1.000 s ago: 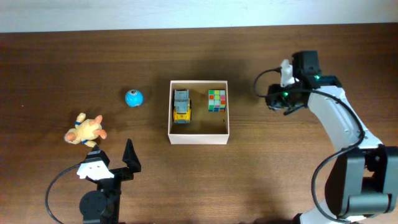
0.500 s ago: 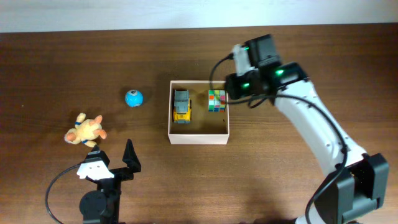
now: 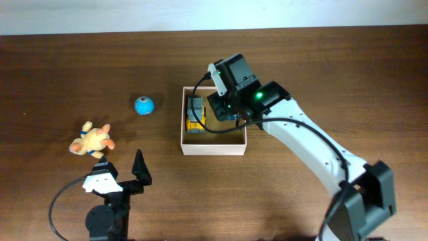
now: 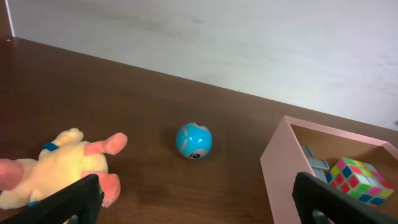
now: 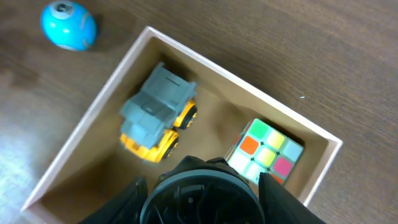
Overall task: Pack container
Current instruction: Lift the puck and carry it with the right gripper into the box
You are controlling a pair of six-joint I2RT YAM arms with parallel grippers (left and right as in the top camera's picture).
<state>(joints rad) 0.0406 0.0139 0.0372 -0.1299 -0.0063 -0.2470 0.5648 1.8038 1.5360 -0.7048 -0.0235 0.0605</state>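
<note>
Brown table [image 3: 321, 60]: box [image 3: 214, 147] holds truck [image 5: 155, 115], cube [image 5: 264, 149]. Right claw [image 5: 199, 208] above grips dark round object [image 5: 198, 186]. Left claw [image 4: 199, 208] wide open, empty. Ball [image 4: 194, 140], plush [image 4: 59, 165] outside.

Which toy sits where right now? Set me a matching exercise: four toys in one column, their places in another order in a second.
Toys:
1. blue ball
2. plush toy
3. toy truck
4. puzzle cube

Places:
A. inside the container, left half
B. on the table, farthest left
C. inside the container, right half
D. on the table, between the plush toy and the container

Pairs: 1-D, 2-B, 3-A, 4-C
</note>
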